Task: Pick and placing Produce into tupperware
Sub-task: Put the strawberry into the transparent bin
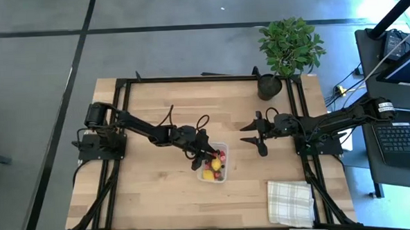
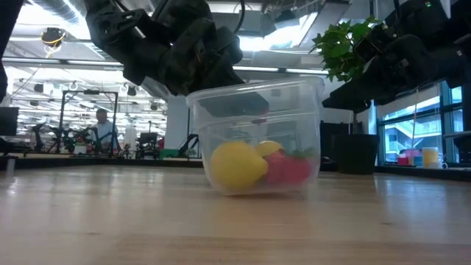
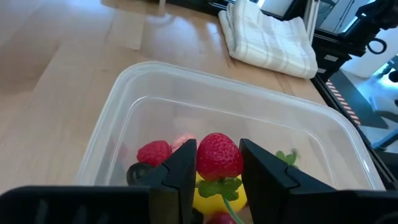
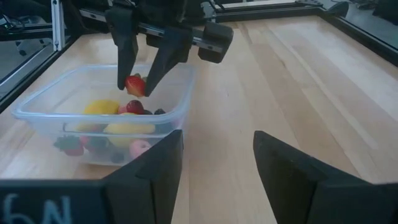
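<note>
**A:** Start from above. Where is everything?

**B:** On the wooden counter (image 1: 160,193), the clear tupperware (image 1: 225,176) sits near the middle. The left gripper (image 1: 203,159) is over its far side, and yellow and red produce (image 1: 209,174) lies inside. The right gripper (image 1: 258,136) waits well apart to the right, its jaws spread with nothing between them. A potted plant (image 1: 289,45) stands at the far right corner, and a checked cloth (image 1: 290,202) lies at the near right.

**A:** And at counter height?

**B:** The tupperware (image 2: 294,96) stands upright on the counter (image 2: 110,221), with a yellow piece (image 2: 235,165) and red pieces (image 2: 288,169) on its floor. A dark arm hangs over its rim, but I cannot tell the jaws from here. A person sits far behind in the room.

**A:** The left wrist camera?

**B:** The left gripper (image 3: 217,180) has its jaws closed narrowly on a red strawberry (image 3: 219,155), green cap downward, held above the tub's floor. Below it are a yellow piece (image 3: 208,196), a raspberry (image 3: 153,152) and a dark berry (image 3: 138,174). The cloth (image 3: 270,37) lies beyond the tupperware (image 3: 124,106).

**A:** The right wrist camera?

**B:** The right gripper (image 4: 217,162) has wide, empty jaws. Beyond them, the left gripper (image 4: 140,84) pinches the strawberry (image 4: 135,85) over the tupperware (image 4: 180,112), above the two yellow pieces (image 4: 127,129).
</note>
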You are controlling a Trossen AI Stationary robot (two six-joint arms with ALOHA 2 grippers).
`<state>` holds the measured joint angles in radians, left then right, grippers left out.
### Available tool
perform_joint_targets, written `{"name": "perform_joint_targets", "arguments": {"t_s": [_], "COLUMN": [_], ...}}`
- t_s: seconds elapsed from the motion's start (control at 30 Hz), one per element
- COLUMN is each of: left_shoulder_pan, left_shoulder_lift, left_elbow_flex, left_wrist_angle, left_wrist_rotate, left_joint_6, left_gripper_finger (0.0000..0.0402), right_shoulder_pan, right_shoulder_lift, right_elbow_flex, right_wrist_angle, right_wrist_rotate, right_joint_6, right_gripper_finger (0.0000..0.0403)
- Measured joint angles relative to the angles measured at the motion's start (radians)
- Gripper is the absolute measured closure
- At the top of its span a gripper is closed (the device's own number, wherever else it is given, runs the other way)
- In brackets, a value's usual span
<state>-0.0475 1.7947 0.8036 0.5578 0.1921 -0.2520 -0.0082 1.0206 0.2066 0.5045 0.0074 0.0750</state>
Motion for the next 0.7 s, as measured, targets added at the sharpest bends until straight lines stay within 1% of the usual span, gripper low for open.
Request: {"name": "perform_joint_targets", "arguments": {"t_s": [0.7], "left_shoulder_pan": [0.000], "left_shoulder_lift": [-0.001], "left_elbow_flex": [-0.002], "left_wrist_angle": [0.027], "left_wrist_rotate": [0.000], "left_joint_6": [-0.009], "left_gripper_finger": [0.0296], "right_shoulder_pan": [0.000], "right_shoulder_lift": [0.000], "right_elbow_flex": [0.000], "right_wrist_angle": [0.000], "right_wrist_rotate": [0.000], "right_joint_6": [0.000], "right_gripper_finger": [0.0205]}}
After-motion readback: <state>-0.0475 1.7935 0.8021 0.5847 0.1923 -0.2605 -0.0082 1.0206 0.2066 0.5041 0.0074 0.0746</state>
